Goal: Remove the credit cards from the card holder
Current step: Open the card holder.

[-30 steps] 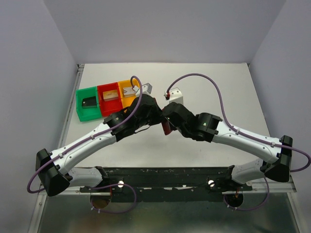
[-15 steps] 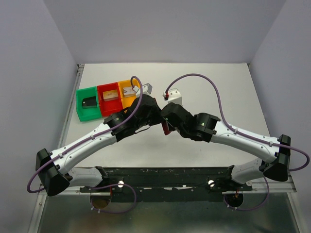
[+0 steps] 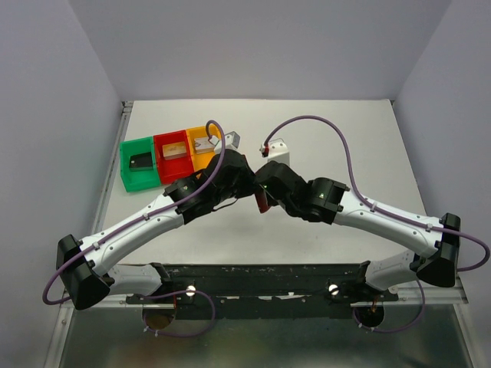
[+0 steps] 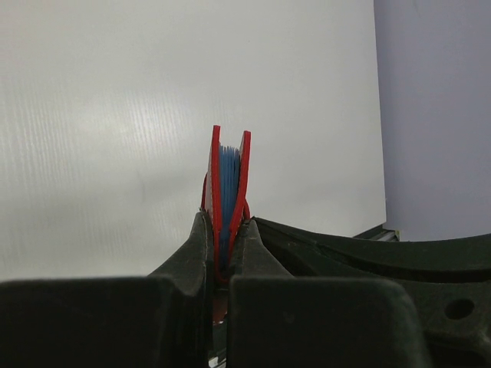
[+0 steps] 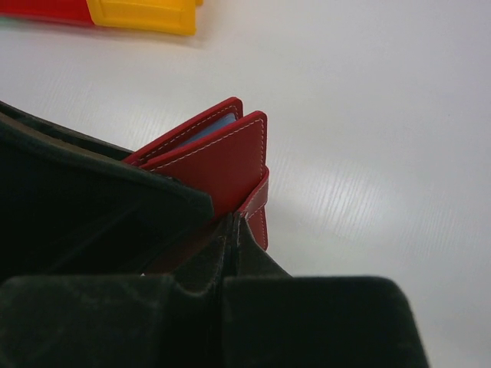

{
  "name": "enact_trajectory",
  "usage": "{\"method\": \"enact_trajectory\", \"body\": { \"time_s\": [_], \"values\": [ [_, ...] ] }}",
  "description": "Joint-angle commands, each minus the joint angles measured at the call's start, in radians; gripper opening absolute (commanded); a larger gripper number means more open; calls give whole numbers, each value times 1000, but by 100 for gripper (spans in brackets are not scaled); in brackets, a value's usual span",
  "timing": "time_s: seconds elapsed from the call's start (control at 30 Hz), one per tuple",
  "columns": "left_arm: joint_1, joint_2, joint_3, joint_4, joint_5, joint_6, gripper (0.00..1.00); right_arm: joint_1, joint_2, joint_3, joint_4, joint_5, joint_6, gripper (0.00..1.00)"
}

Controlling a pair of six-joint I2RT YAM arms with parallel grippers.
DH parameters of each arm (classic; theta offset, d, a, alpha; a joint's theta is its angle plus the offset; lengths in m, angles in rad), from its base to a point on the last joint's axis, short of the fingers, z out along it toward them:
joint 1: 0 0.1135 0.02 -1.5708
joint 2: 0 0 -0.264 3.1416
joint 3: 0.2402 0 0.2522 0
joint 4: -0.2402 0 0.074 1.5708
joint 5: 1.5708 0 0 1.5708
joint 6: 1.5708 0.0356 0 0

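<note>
Top view: the wallet [image 3: 263,202] is held on edge above mid-bench [image 3: 345,138], and cards [image 3: 176,152] lie in the far-left bins [image 3: 132,180]. Left wrist: my left fingers [image 4: 224,249] are pinching the wallet, blue lining showing. Right wrist: right fingers [image 5: 234,234] are pressed together at the snap tab [image 5: 259,207]; I can't tell if it's caught.

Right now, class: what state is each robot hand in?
Left hand: closed on the card holder.
Right hand: closed at its snap tab; grip cannot be told.
</note>
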Motion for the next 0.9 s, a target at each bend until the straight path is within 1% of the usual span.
{"method": "enact_trajectory", "body": {
  "time_s": [0.0,0.73,0.8,0.87],
  "values": [
    [-12,-24,8,38,-22,-5,0,-28,-22,-41,-57,11,20,0],
    [-12,-20,7,32,-31,-4,0,-51,-64,-70,-57,8,32,0],
    [-12,-23,2,30,-43,13,0,-50,-87,-73,-60,9,33,0],
    [-6,-31,-18,67,-42,77,0,-50,-114,-74,-67,23,33,2]
  ]
}}
